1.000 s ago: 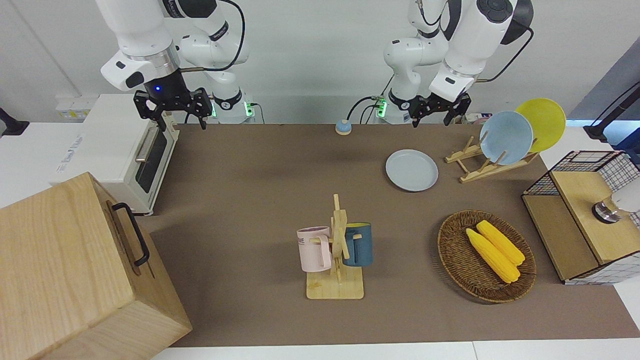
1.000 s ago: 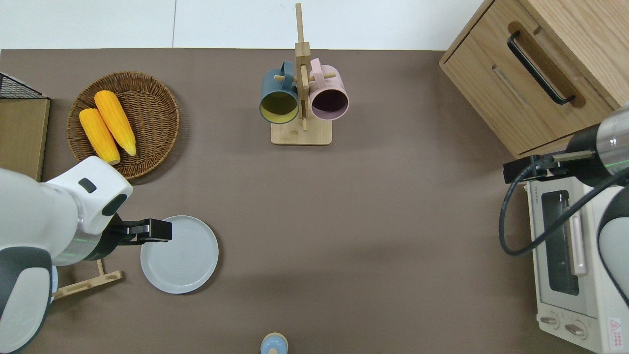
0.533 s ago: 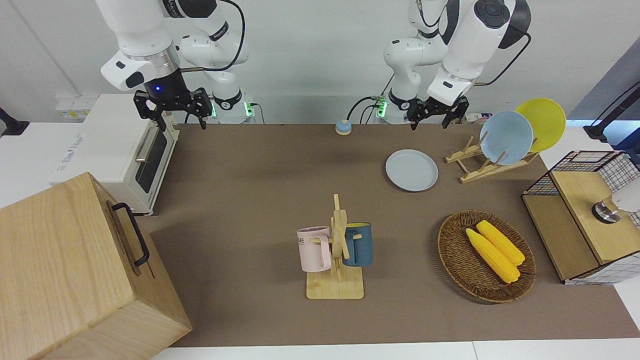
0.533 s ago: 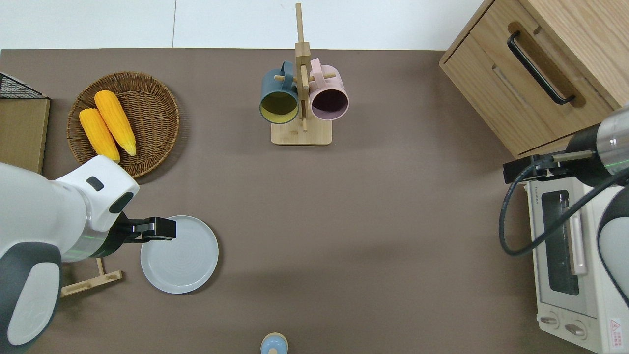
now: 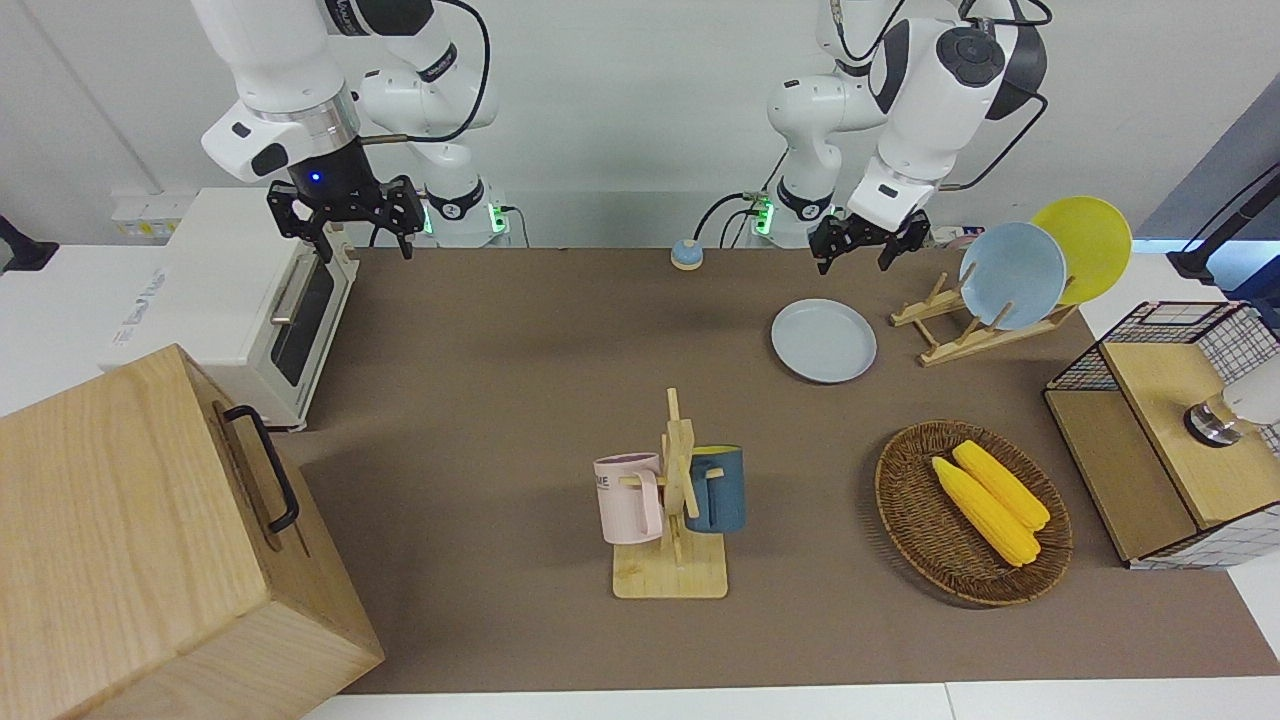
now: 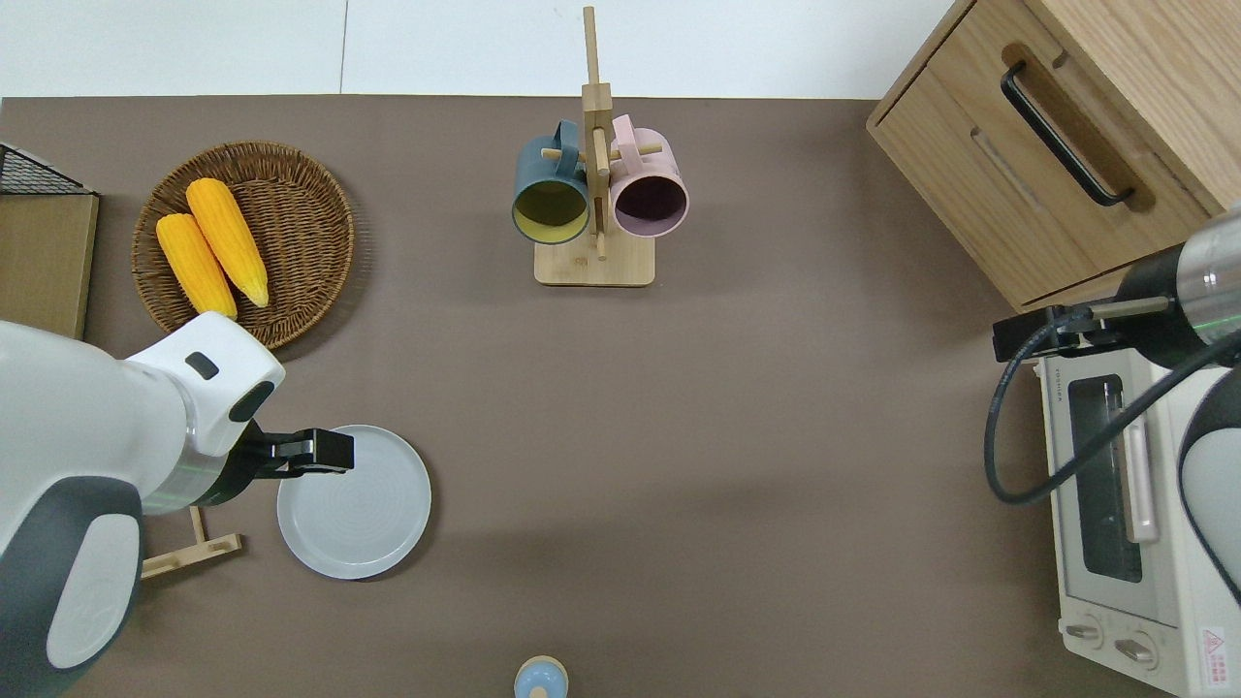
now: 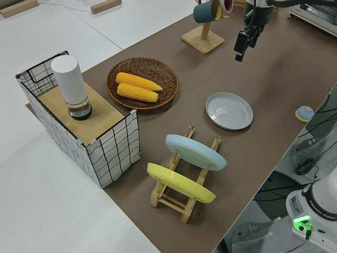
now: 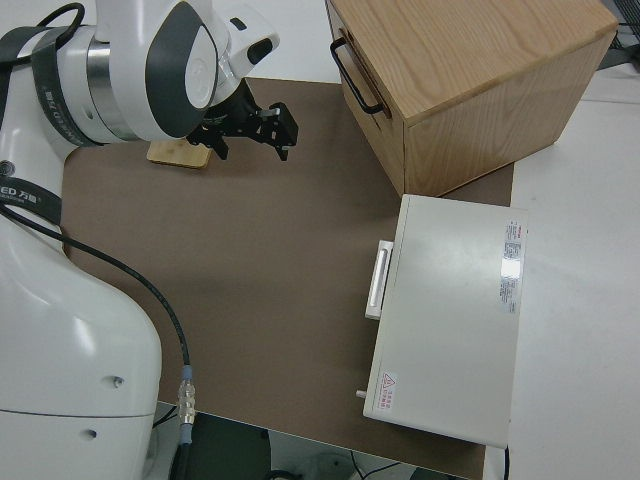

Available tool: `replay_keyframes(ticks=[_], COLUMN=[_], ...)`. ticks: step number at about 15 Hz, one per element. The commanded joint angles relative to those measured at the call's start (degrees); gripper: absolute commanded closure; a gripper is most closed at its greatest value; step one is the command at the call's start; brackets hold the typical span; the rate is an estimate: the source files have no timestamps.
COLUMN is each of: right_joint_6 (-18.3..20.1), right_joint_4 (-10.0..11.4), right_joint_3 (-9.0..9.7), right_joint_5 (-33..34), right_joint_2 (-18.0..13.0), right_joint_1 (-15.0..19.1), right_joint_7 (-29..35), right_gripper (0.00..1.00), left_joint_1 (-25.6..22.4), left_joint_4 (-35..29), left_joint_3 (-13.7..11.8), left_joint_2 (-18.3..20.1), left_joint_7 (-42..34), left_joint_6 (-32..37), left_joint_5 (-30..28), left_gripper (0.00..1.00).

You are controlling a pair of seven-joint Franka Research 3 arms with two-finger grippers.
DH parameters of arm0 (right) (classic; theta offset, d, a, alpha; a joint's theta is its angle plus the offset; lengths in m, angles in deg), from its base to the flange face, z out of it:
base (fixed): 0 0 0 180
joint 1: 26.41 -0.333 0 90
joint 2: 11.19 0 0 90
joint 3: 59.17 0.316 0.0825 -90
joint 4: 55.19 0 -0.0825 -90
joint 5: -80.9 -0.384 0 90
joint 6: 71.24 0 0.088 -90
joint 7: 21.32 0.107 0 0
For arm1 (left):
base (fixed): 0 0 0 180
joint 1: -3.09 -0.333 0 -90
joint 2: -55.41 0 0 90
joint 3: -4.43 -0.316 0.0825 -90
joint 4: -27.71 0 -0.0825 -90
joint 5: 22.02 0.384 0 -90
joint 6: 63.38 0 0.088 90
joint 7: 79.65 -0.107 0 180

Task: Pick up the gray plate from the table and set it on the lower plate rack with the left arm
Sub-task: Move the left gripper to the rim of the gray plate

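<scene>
Materials I saw on the table

Smooth gray plate [image 6: 354,502], light-wood plate rack [image 5: 968,335], rough wicker basket [image 5: 920,520], matt brown mat [image 6: 776,436].

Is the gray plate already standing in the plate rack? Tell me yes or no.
No, the gray plate lies flat on the table beside the plate rack, which holds only the light blue plate and yellow plate.

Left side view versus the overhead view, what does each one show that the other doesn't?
Only the left side view shows the light blue plate and yellow plate standing in the plate rack, plus a white cylinder on the wire-sided box. Only the overhead view shows the wooden drawer cabinet. Both show the gray plate flat on the table, the left claw above it, the corn basket and the mug stand.
</scene>
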Motion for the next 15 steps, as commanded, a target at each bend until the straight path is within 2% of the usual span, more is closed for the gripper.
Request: replay_keyframes(ticks=[1, 9, 13, 15], right_joint_6=[0.9, 0.9, 0.9, 0.9], right_joint_4=[-1.2, -1.2, -1.2, -1.2], right_joint_3=[1.17, 1.17, 1.17, 1.17], right_joint_5=[0.2, 0.2, 0.2, 0.2], right_joint_2=[0.5, 0.5, 0.5, 0.5], right_joint_1=[1.3, 1.3, 1.3, 1.3], right_joint_7=[0.8, 0.8, 0.8, 0.8], right_gripper=[0.017, 0.017, 0.017, 0.017], left_joint_1=[0.3, 0.3, 0.3, 0.3], left_joint_4=[-4.1, -6.0, -13.2, -14.9], left_joint_3=[-0.7, -1.0, -1.0, -1.0], left_joint_2=[2.8, 3.7, 7.6, 7.9], left_joint_7=[0.1, 0.0, -1.2, -1.7], left_joint_6=[-2.8, -3.8, -9.4, -10.6], left_joint_5=[1.4, 1.5, 1.6, 1.6], left_gripper=[0.00, 0.00, 0.00, 0.00])
